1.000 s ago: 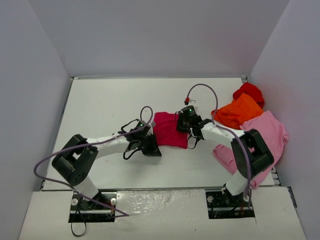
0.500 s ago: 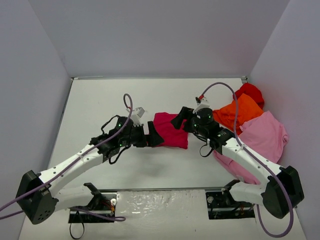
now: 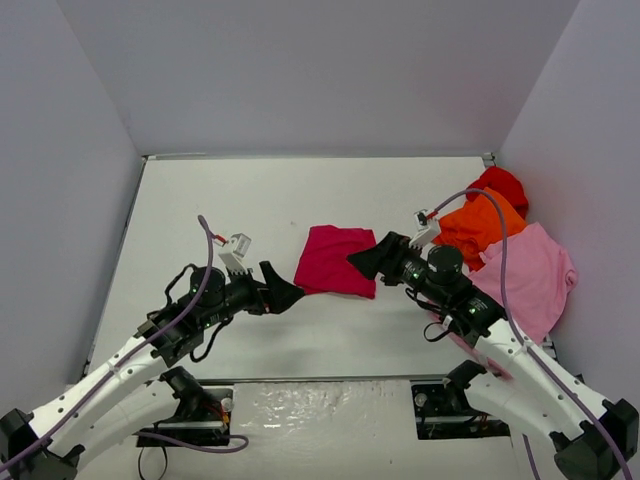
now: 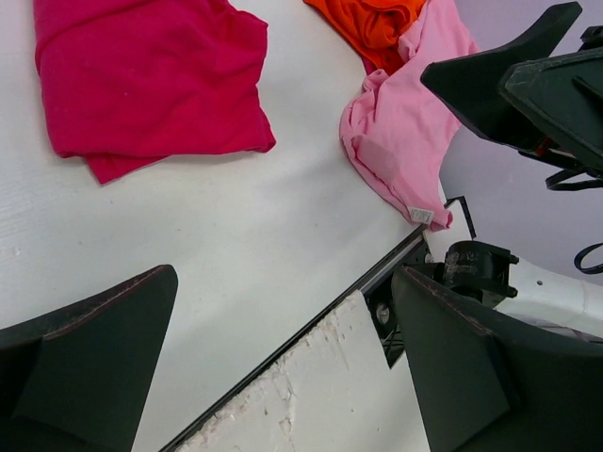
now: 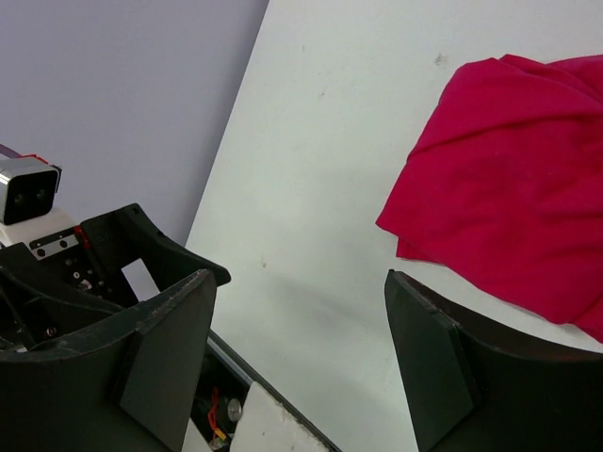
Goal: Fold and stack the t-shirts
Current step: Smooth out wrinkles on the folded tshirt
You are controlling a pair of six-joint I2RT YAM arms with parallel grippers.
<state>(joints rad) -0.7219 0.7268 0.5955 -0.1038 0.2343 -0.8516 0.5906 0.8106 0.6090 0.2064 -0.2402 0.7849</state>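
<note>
Though roughly folded, crimson-magenta t-shirt (image 3: 336,260), edges rumpled.

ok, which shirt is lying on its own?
The crimson shirt, mid-table. The orange, red and light pink shirts overlap in a heap at the right edge.

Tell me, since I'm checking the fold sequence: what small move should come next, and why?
Probably swing the right pincer toward the orange t-shirt, the nearest unfolded one. The crimson t-shirt lies folded on the table, touched by neither pincer; the left pincer and the right both stand open and empty.
</note>
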